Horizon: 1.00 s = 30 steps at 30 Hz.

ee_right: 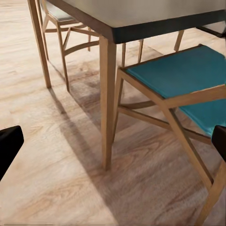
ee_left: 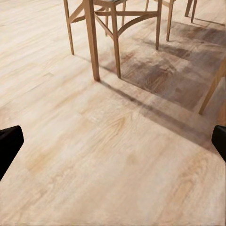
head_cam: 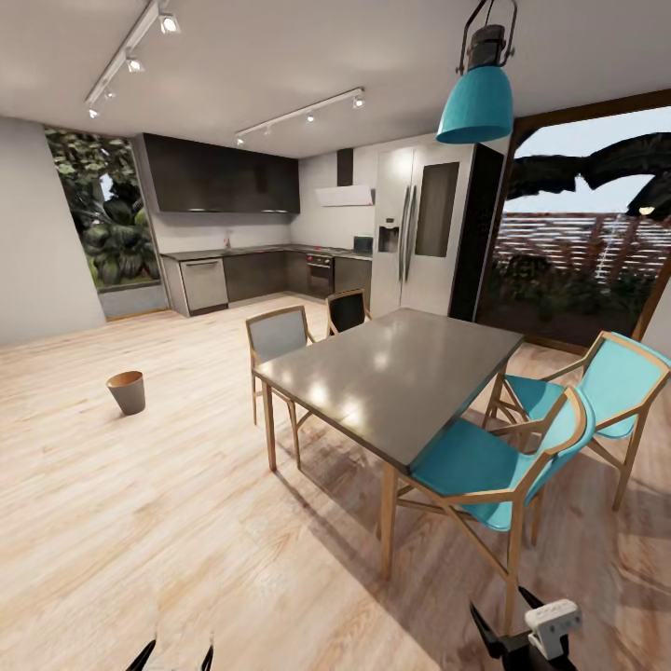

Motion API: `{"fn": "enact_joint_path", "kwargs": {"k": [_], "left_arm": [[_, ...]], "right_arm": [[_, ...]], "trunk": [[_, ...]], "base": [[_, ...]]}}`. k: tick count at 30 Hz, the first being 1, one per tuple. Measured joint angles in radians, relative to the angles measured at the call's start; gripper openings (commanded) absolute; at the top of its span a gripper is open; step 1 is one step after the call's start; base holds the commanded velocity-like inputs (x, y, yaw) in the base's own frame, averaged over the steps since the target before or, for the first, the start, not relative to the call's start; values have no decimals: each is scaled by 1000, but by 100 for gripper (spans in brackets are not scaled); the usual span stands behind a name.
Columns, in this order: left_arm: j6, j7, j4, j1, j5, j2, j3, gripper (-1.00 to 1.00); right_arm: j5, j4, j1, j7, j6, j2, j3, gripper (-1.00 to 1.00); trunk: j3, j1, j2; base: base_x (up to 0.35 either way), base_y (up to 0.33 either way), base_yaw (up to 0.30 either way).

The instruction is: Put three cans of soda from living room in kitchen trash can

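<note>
The small round dark grey bucket point(head_cam: 127, 391) stands alone on the pale wood floor point(head_cam: 140, 522), left of the grey surface point(head_cam: 391, 377). Both grippers, left gripper point(ee_left: 113, 141) and right gripper point(ee_right: 113, 141), are wide open, holding nothing.

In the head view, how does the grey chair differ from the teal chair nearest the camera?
The grey chair has a pale grey seat and back, while the nearest teal chair is bright teal. The grey chair stands at the table's far left side, on the bin's side, while the teal chair stands at its near right side, facing the opposite way. The teal chair looks larger, being closer. Both have light wooden frames with armrests.
</note>
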Motion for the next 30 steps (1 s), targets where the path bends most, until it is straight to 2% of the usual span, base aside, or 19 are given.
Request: {"fn": "enact_joint_path", "kwargs": {"k": [10,15,30], "left_arm": [[-12,0,28,1,0,0,-7,100],[-12,0,34,1,-1,0,-9,100],[-12,0,32,1,0,-1,-11,100]], "right_arm": [[-3,23,0,-11,-7,2,-3,100],[-3,27,-1,-14,-6,12,0,100],[-3,44,-4,-17,-6,21,2,100]], "trunk": [[0,0,0],[0,0,0],[7,0,0]], "base": [[0,0,0],[0,0,59],[0,0,221]]}}
